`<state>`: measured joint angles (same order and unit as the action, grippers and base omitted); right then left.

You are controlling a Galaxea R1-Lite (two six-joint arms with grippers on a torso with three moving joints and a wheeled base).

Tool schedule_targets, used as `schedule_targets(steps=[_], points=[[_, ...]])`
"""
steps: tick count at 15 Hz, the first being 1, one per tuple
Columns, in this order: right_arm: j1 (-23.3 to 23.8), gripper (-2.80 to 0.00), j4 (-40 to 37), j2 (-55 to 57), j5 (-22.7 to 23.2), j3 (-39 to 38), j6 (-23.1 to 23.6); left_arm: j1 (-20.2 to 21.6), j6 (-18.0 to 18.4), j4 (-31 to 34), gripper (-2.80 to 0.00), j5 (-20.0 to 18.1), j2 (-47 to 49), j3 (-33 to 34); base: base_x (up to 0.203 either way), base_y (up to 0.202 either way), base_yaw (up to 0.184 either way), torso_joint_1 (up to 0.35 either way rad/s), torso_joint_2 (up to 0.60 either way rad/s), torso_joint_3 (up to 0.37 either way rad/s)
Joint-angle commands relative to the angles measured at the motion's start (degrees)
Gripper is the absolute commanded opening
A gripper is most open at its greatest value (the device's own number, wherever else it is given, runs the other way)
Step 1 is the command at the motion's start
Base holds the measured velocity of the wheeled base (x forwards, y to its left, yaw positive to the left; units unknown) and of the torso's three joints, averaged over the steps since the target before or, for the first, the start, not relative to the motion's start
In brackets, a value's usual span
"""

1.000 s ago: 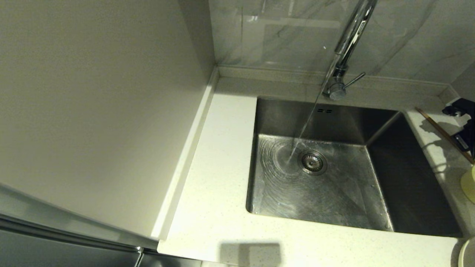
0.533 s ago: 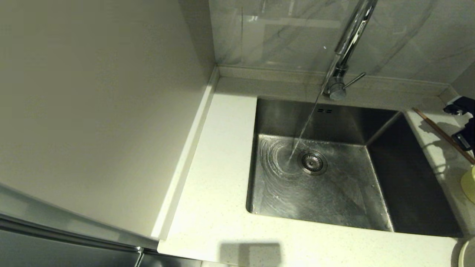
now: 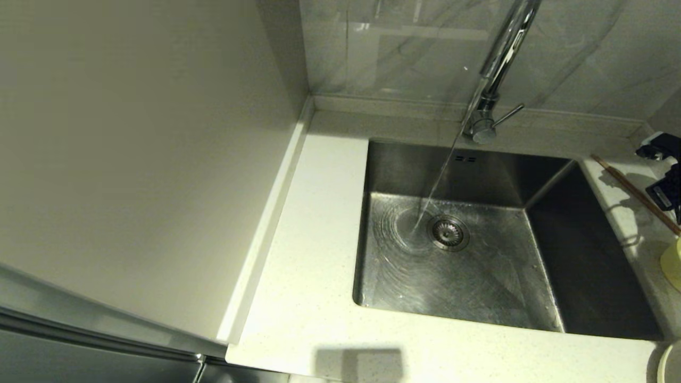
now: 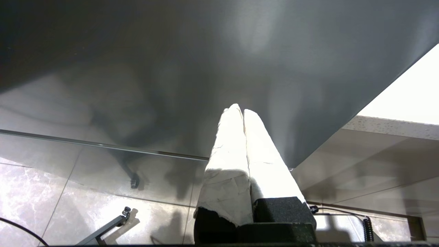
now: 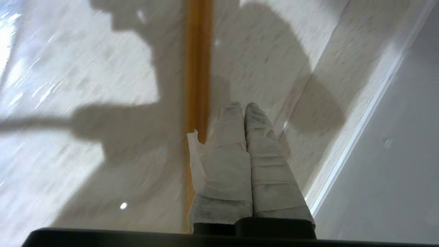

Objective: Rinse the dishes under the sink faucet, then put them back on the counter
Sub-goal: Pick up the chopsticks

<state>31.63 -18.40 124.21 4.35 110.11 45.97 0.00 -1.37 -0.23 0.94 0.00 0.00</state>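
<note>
Water runs from the chrome sink faucet [image 3: 499, 64] into the steel sink [image 3: 596, 276], landing beside the drain strainer [image 3: 448, 232]. The brown chopsticks [image 3: 633, 190] lie on the counter [image 3: 319, 255] right of the basin. The pale yellow-green bowl [image 3: 672, 263] and the plate's rim [image 3: 671, 364] show at the right edge. My right gripper [image 5: 244, 104] hovers over the counter right beside the chopsticks [image 5: 198, 65], shut and holding nothing. My left gripper [image 4: 240, 110] is shut and empty, parked low beside a dark cabinet panel, out of the head view.
A tall pale panel [image 3: 138, 159] walls off the counter's left side. The grey marbled wall [image 3: 404, 48] and low raised back edge [image 3: 383, 103] stand behind the sink. The right arm's black body [image 3: 665, 183] shows at the right edge.
The right arm has shifted slightly toward the back of the counter at the right edge. The water keeps running; my left gripper has not moved.
</note>
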Motion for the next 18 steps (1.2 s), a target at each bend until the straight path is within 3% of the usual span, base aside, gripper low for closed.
schedule_targets(steps=[1,9,18], points=[[0.1,-2.80,2.2,2.5,0.0,1.1,0.3,0.0,0.0,0.0,-2.80,0.0,-0.1,0.0,0.000,0.000,0.000,0.000,0.00,0.000],[0.0,-2.80,4.6,3.1,0.0,0.6,0.3,0.0,0.0,0.0,-2.80,0.0,-0.1,0.0,0.000,0.000,0.000,0.000,0.00,0.000],[-2.5,-2.80,4.6,-2.1,0.1,-7.9,0.3,0.0,0.0,0.0,-2.80,0.0,-0.1,0.0,0.000,0.000,0.000,0.000,0.00,0.000]])
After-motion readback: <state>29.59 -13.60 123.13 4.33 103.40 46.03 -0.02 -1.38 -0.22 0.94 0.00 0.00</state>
